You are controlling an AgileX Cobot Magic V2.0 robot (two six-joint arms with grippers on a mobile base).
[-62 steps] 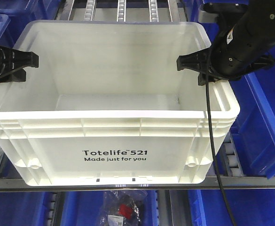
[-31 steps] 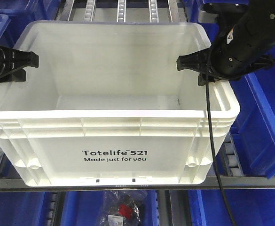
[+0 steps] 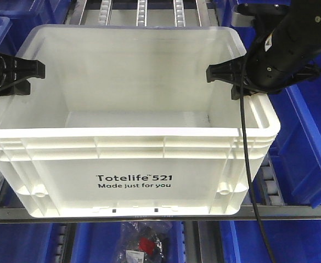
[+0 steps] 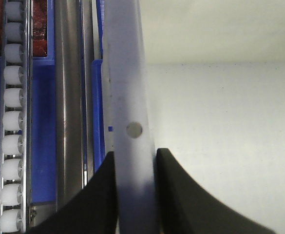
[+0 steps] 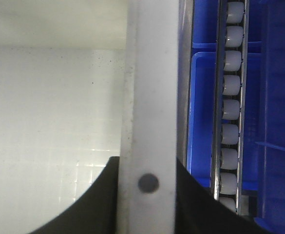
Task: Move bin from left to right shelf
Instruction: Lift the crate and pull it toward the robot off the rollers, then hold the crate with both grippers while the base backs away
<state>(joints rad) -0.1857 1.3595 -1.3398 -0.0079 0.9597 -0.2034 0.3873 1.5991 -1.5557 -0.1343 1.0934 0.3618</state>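
Observation:
The bin (image 3: pixel 133 181) is a large white tote with black "Totelife 521" print on its front. It sits on the roller shelf and fills most of the front view. Over its left rim, my left gripper (image 3: pixel 15 76) is shut on the wall. The left wrist view shows the black fingers (image 4: pixel 179 190) pressed on both sides of the rim (image 4: pixel 125 73). My right gripper (image 3: pixel 242 82) is shut on the right rim in the same way. In the right wrist view its fingers (image 5: pixel 101 195) flank the rim (image 5: pixel 149 73) by a small dark hole. The bin's inside looks empty.
Blue plastic bins (image 3: pixel 314 142) crowd the right side, and more show at the left and below. Roller tracks (image 3: pixel 141 11) run back behind the bin, with rollers (image 5: pixel 230 112) close beside its right wall. A clear bag of small items (image 3: pixel 144 244) lies under the shelf.

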